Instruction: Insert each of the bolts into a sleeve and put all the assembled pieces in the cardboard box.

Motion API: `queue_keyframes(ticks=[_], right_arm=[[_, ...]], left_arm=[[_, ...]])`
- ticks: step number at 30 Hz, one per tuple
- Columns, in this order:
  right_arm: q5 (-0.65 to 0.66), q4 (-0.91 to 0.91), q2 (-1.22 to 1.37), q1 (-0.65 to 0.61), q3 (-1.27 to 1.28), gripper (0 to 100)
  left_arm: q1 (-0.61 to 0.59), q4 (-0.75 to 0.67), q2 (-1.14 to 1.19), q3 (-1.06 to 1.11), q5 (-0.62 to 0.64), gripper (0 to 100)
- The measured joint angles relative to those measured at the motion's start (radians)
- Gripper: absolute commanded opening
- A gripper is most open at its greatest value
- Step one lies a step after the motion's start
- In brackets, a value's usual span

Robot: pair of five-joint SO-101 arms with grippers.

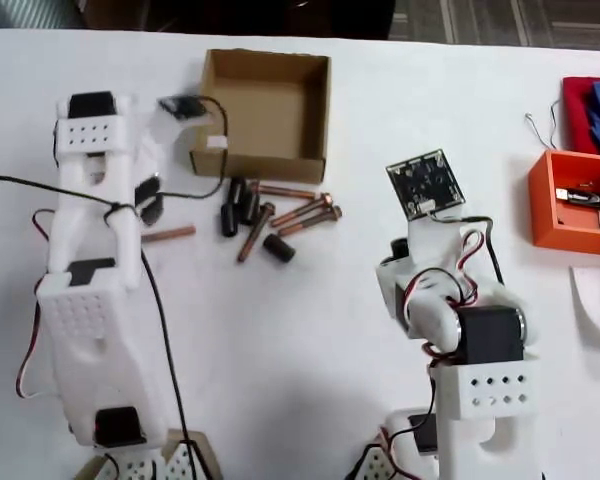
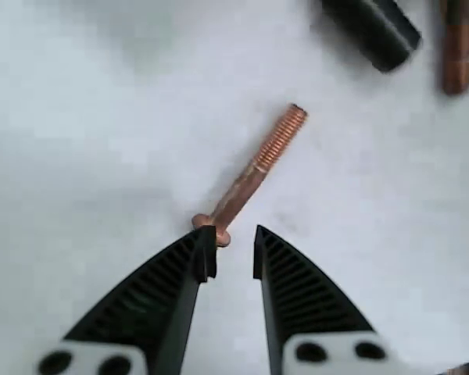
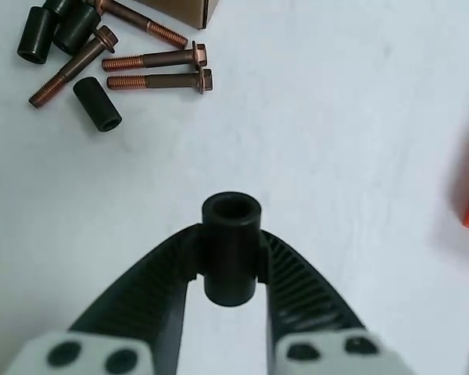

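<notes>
At the left side of the white table (image 1: 310, 330), the left gripper (image 2: 233, 251) hangs low over a single copper-coloured metal bolt (image 2: 254, 172) that lies flat, apart from the others. Its two black fingers are a little spread with nothing between them, and the flanged head of the bolt is just at one fingertip. This bolt looks stiff and small but round, so I think it can roll away when pushed. A good place to take it is the smooth shank near the head, so the threaded end is free for insertion. Toward the middle, the open brown cardboard box (image 1: 270, 105) stands with no assembled piece visible inside. Just in front of it lies a loose group of more copper bolts (image 1: 300, 215) and short black sleeves (image 1: 238, 205), some touching each other. Farther right, the right gripper (image 3: 230, 262) is pressed on a black cylindrical sleeve (image 3: 231, 226), pinching it across the middle, upright, with the hollow end open on top. The sleeve seems rigid and smooth, so it may turn in the fingers if the bolt pushes off-centre. At the right edge stands an orange box (image 1: 550, 215).
</notes>
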Motion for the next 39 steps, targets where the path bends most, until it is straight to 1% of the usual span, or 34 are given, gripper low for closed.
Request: queue_keyframes(ticks=[3,4,5,6,8,9,11,15,19,24,26,28,31,33,35,37,39], right_arm=[[0.000,-0.014,0.000,0.000,0.000,2.0],[0.000,-0.017,0.000,0.000,0.000,2.0],[0.000,-0.017,0.000,0.000,0.000,2.0],[0.000,-0.017,0.000,0.000,0.000,2.0],[0.000,-0.017,0.000,0.000,0.000,2.0],[0.000,-0.017,0.000,0.000,0.000,2.0],[0.000,-0.017,0.000,0.000,0.000,2.0],[0.000,-0.017,0.000,0.000,0.000,2.0],[0.000,-0.015,0.000,0.000,0.000,2.0],[0.000,-0.015,0.000,0.000,0.000,2.0],[0.000,-0.015,0.000,0.000,0.000,2.0],[0.000,-0.015,0.000,0.000,0.000,2.0],[0.000,-0.015,0.000,0.000,0.000,2.0],[0.000,-0.015,0.000,0.000,0.000,2.0],[0.000,-0.015,0.000,0.000,0.000,2.0],[0.000,-0.015,0.000,0.000,0.000,2.0],[0.000,-0.015,0.000,0.000,0.000,2.0]], left_arm=[[0.003,0.008,0.000,0.025,0.430,15],[0.002,0.008,0.006,0.041,0.540,17],[-0.002,0.008,0.014,0.055,0.615,18],[-0.003,0.008,0.017,0.071,0.647,18],[0.008,0.008,0.017,0.100,0.652,16],[0.017,0.008,0.018,0.114,0.675,14],[0.023,0.008,0.020,0.130,0.781,11],[0.011,0.009,0.018,0.163,0.965,12],[0.015,0.009,-0.064,0.290,1.051,12],[0.006,0.003,-0.373,0.545,1.086,12],[0.002,-0.037,-0.520,0.654,1.086,12],[0.005,-0.123,-0.660,0.769,1.091,12],[0.005,-0.302,-0.804,0.945,1.096,12],[0.012,-0.428,-0.839,1.056,1.096,12],[0.044,-0.549,-0.845,1.149,1.096,12],[0.063,-0.647,-0.850,1.234,1.096,12],[0.063,-0.715,-0.855,1.307,1.096,12]])
